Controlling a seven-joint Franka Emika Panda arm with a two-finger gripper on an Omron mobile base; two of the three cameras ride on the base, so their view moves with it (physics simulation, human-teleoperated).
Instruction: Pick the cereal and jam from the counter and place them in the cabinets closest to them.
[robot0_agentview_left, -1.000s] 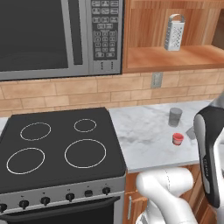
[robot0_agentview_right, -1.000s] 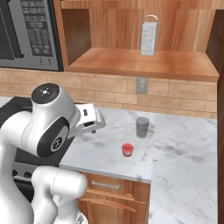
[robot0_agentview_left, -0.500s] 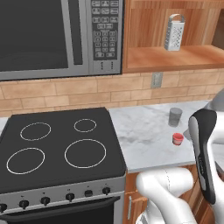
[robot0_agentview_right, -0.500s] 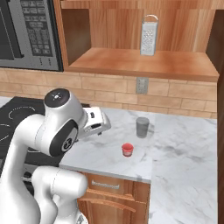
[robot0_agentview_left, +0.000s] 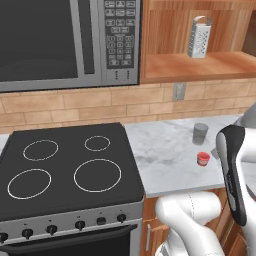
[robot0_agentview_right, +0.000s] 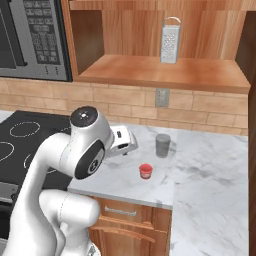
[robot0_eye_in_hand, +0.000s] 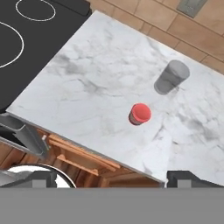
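Note:
The jam (robot0_eye_in_hand: 140, 113) is a tiny red jar standing on the marbled counter (robot0_eye_in_hand: 92, 78), near its front edge. In the base views the jam (robot0_agentview_right: 145, 171) (robot0_agentview_left: 203, 158) sits just in front of a grey cup. My gripper (robot0_eye_in_hand: 109, 179) hovers above the counter's front edge with its jaws wide open and nothing between the fingertips (robot0_eye_in_hand: 188, 178). From the right base camera the hand (robot0_agentview_right: 122, 141) hangs left of the jam, above the counter (robot0_agentview_right: 200, 165). The wood cabinets (robot0_agentview_right: 160, 72) stand open above. The cereal is out of view.
A grey cup (robot0_eye_in_hand: 171, 77) (robot0_agentview_right: 162, 145) stands just behind the jam. A metal grater (robot0_agentview_right: 170, 40) (robot0_agentview_left: 198, 37) stands on the cabinet shelf. The black stovetop (robot0_agentview_left: 70, 170) lies left of the counter under the microwave (robot0_agentview_left: 65, 42). Wooden drawers (robot0_agentview_right: 130, 220) sit below.
The arm has swung right across the counter, carrying the hand from over the stove's edge toward the jam. The jaws stayed open. Jam and cup have not moved.

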